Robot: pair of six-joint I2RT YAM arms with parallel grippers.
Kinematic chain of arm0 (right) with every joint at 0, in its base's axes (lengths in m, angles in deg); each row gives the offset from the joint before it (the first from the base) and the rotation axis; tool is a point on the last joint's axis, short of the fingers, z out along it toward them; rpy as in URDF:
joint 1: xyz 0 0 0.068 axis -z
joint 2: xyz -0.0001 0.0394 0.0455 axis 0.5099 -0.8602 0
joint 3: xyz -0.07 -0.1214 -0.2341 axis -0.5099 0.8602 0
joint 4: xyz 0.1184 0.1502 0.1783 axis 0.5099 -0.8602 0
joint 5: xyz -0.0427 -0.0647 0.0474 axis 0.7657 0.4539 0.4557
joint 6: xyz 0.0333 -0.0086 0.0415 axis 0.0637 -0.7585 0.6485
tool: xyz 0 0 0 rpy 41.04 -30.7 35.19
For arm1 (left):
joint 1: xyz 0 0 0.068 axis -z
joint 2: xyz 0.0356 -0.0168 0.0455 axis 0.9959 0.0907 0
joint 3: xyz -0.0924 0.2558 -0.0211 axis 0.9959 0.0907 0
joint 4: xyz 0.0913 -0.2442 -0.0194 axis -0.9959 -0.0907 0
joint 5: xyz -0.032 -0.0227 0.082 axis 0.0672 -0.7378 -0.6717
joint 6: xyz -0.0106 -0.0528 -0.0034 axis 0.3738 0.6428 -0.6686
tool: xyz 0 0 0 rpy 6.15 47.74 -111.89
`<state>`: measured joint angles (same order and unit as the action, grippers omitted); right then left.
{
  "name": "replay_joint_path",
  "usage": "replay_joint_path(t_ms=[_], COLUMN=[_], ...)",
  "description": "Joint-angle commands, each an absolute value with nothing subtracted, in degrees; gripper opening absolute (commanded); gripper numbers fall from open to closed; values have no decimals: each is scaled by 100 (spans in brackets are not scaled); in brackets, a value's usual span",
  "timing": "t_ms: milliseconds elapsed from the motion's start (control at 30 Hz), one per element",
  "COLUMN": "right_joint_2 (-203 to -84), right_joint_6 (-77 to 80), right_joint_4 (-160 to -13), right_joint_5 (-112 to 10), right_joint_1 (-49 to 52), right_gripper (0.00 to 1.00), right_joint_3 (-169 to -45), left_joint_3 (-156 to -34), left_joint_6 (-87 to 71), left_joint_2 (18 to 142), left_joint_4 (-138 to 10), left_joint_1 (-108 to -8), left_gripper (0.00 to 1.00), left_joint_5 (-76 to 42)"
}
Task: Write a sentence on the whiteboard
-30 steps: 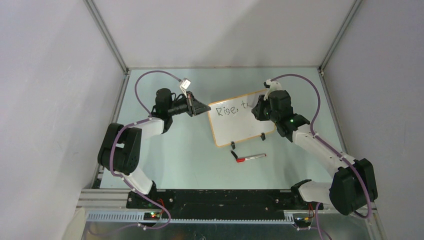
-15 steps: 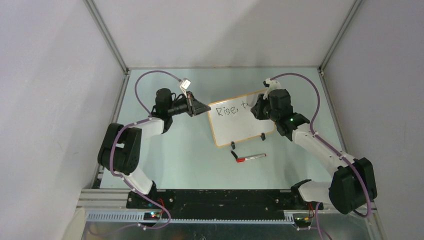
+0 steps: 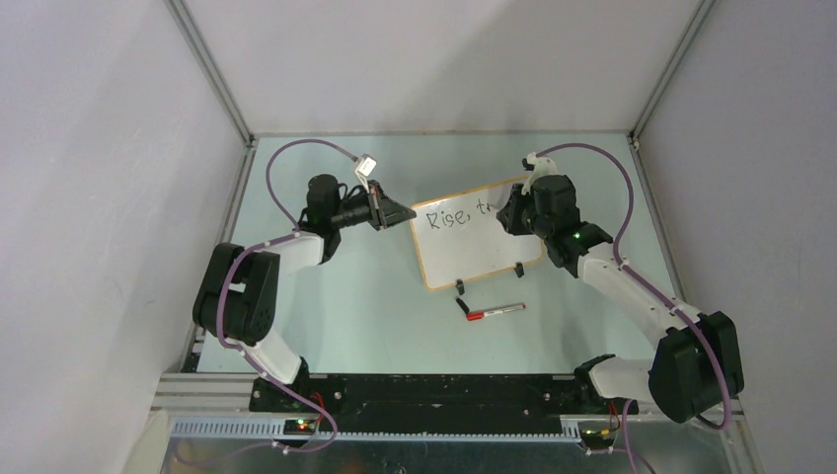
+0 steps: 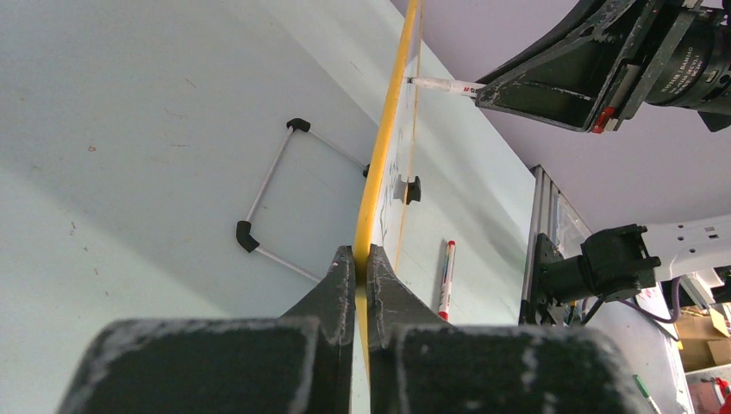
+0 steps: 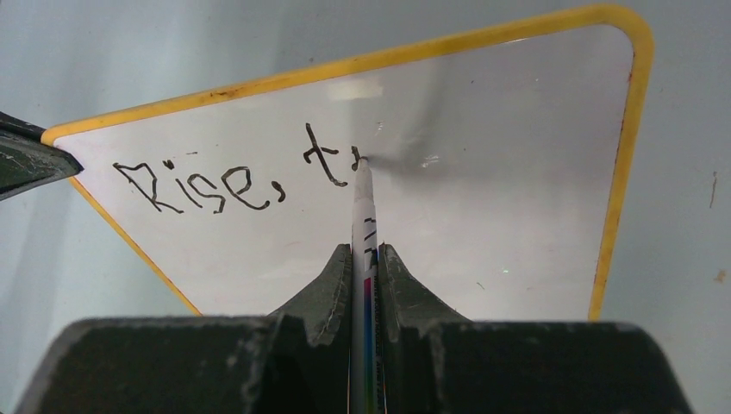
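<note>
The whiteboard (image 3: 474, 255), white with a yellow-orange frame, stands tilted on the table on two black clip feet (image 3: 520, 269). On it the sentence (image 5: 233, 177) reads "Rise, t" in black, with a fresh stroke after the t. My left gripper (image 4: 362, 254) is shut on the whiteboard's frame (image 4: 388, 129) at its left corner (image 3: 413, 217). My right gripper (image 5: 365, 250) is shut on a white marker (image 5: 364, 203), whose tip touches the board just right of the t. In the top view the right gripper (image 3: 510, 213) covers the rest of the top line.
A second marker with a red cap (image 3: 494, 312) lies on the table in front of the board, also seen in the left wrist view as the red-capped marker (image 4: 446, 280). A thin wire stand with black corners (image 4: 271, 203) lies behind the board. Enclosure walls surround the table.
The right gripper has crept slightly to the right along the top line with the marker. The left arm and the board have stayed still.
</note>
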<state>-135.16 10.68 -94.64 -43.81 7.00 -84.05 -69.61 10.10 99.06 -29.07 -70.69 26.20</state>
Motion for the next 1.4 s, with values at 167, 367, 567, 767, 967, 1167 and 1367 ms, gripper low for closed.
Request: replay_joint_path(t_ms=[167, 367, 567, 767, 967, 1167, 1367], right_joint_2=[-13598, -13641, -13623, -13603, -13585, -13437, -13120], right_joint_6=[1070, 1109, 1119, 1140, 1160, 1123, 1074], right_joint_4=[-9254, -9301, -9311, -9335, -9356, -9346, -9400], right_joint_5=[-4398, -4327, -4323, -4323, -4173, -4429, -4540], right_joint_1=[763, 788, 822, 865, 888, 886, 887], right_gripper=[0, 0, 0, 0, 0, 0, 0], right_joint_3=[-8660, -8732, -8739, -8739, -8739, -8739, -8735], left_joint_3=[-7041, -7036, -7039, -7039, -7036, -7047, -7048], left_joint_6=[822, 819, 811, 813, 801, 803, 794], left_joint_2=[9687, 9689, 9693, 9692, 9680, 9687, 9685], left_joint_4=[-2862, -2862, -2871, -2871, -2884, -2888, -2897], left_joint_1=[-7111, -7117, -7115, -7113, -7116, -7114, -7114], left_gripper=[3, 2, 3, 2, 2, 3, 3], left_joint_5=[2684, 2682, 2679, 2671, 2674, 2666, 2670])
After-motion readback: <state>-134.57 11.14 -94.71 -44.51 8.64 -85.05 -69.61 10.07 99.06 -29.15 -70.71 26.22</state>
